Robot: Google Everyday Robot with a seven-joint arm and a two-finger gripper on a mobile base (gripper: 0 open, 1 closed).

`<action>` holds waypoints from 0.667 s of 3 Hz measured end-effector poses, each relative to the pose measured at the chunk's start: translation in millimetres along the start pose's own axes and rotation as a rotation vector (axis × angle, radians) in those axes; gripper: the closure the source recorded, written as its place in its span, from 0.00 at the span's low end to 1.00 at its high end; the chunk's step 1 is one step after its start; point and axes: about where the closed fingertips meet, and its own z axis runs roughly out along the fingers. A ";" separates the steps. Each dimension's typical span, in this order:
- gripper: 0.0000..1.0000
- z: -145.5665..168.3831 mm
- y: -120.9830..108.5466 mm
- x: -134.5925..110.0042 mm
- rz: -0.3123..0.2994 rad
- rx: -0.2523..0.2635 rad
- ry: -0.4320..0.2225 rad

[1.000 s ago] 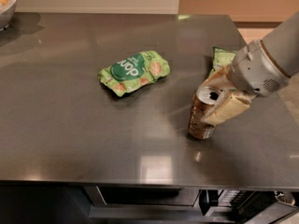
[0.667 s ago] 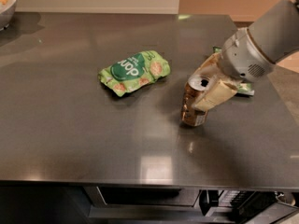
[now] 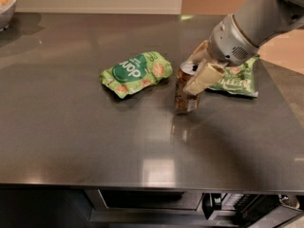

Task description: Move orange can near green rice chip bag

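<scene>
The orange can point(image 3: 184, 93) is brownish-orange with a silver top, upright at the middle of the dark counter. My gripper point(image 3: 195, 71) reaches in from the upper right and is shut on the can, its pale fingers point(image 3: 203, 78) on either side of it. The can's base is at or just above the surface; I cannot tell which. The green rice chip bag point(image 3: 137, 72) is puffy and light green with a dark round logo, lying just left of the can with a small gap between them.
A flatter, darker green bag point(image 3: 236, 79) lies right of the can, partly behind my arm. A bowl point(image 3: 5, 3) sits at the far left corner. The counter's front edge point(image 3: 152, 186) runs along the bottom, its right edge near the darker bag.
My gripper has carried the can leftward and away from the front, from near the darker bag to close beside the light green bag.
</scene>
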 end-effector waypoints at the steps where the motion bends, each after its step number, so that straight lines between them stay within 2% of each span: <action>1: 1.00 11.9 -17.1 -11.0 0.006 -0.006 -0.020; 2: 1.00 24.9 -33.4 -16.5 0.016 -0.017 -0.023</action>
